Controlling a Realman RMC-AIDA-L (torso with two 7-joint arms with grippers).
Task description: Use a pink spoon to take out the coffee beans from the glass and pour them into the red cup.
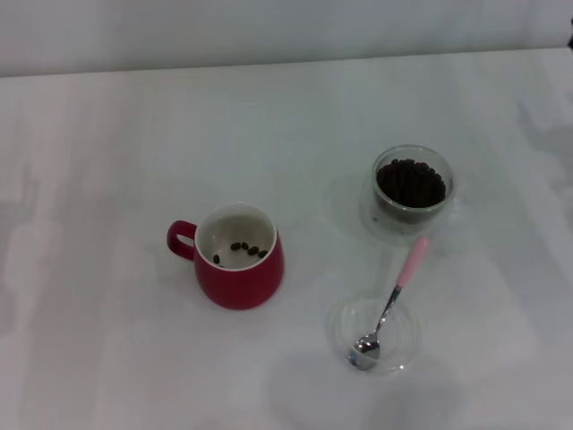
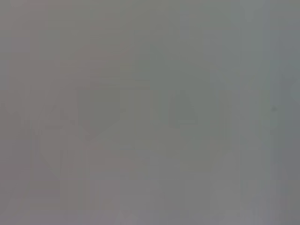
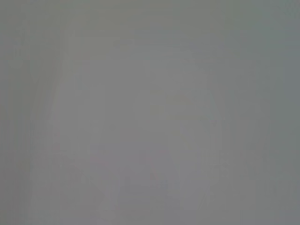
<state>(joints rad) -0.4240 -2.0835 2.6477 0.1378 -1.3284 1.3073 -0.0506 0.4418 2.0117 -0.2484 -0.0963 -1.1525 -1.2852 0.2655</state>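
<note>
In the head view the red cup [image 1: 238, 258] stands left of centre, handle to the left, with a few coffee beans on its white bottom. The glass [image 1: 413, 184] stands at the right, filled with a heap of coffee beans [image 1: 410, 182]. The pink spoon [image 1: 391, 303] lies in front of the glass, its metal bowl resting in a shallow clear dish [image 1: 374, 335] and its pink handle pointing up toward the glass. Neither gripper shows in any view. Both wrist views show only a plain grey surface.
The white table [image 1: 107, 161] ends at a pale wall along the far edge. A small dark bit shows at the far right edge of the head view.
</note>
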